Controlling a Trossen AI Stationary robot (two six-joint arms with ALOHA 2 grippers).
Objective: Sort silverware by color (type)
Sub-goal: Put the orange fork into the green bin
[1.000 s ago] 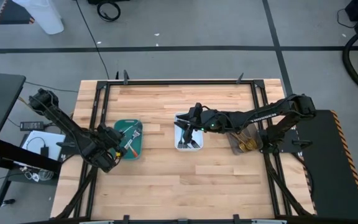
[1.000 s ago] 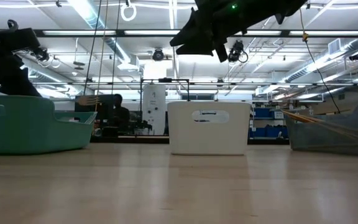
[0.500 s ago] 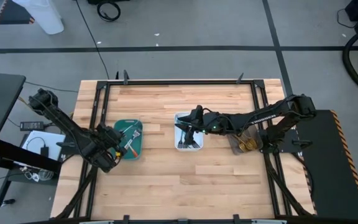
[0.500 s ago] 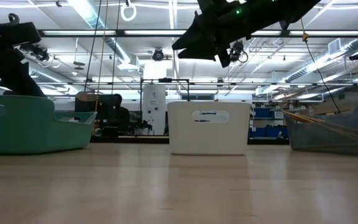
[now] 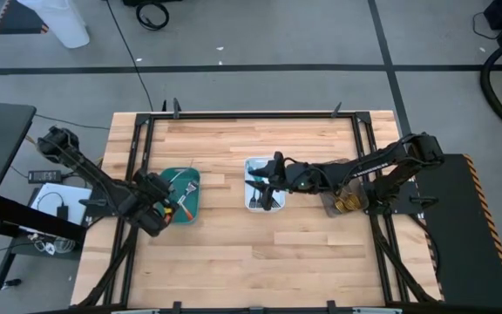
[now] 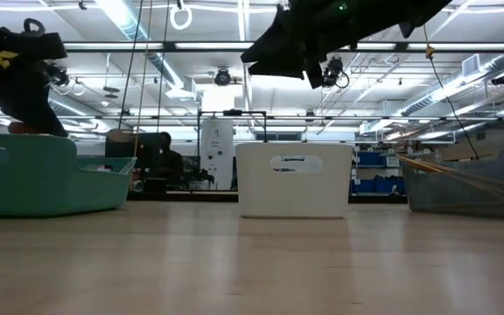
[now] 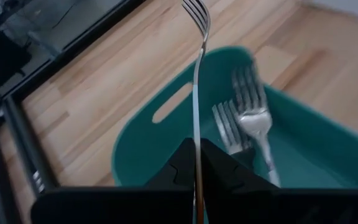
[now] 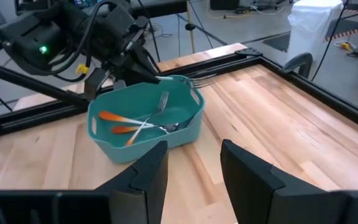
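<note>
Landmark: teal tray [image 5: 179,194], on the counter [image 5: 234,253].
Left tool [image 7: 196,163]: pinching a fork [image 7: 196,93] by its handle, tines pointing out over the teal tray's rim.
Right tool [image 8: 194,163]: spread, holding nothing, above the white tray [image 5: 264,195], well apart from the teal tray.
Silverware in teal tray: two orange-handled pieces [image 8: 124,122] and forks [image 7: 244,118] lying on its floor.
Grey-brown tray [image 5: 342,199]: farthest from the teal tray, gold pieces inside.
Step in hand: probably placing or lifting the held fork at the teal tray; cannot tell which.
Next move: if placing, lower past the rim, then release without flicking neighbouring forks.
</note>
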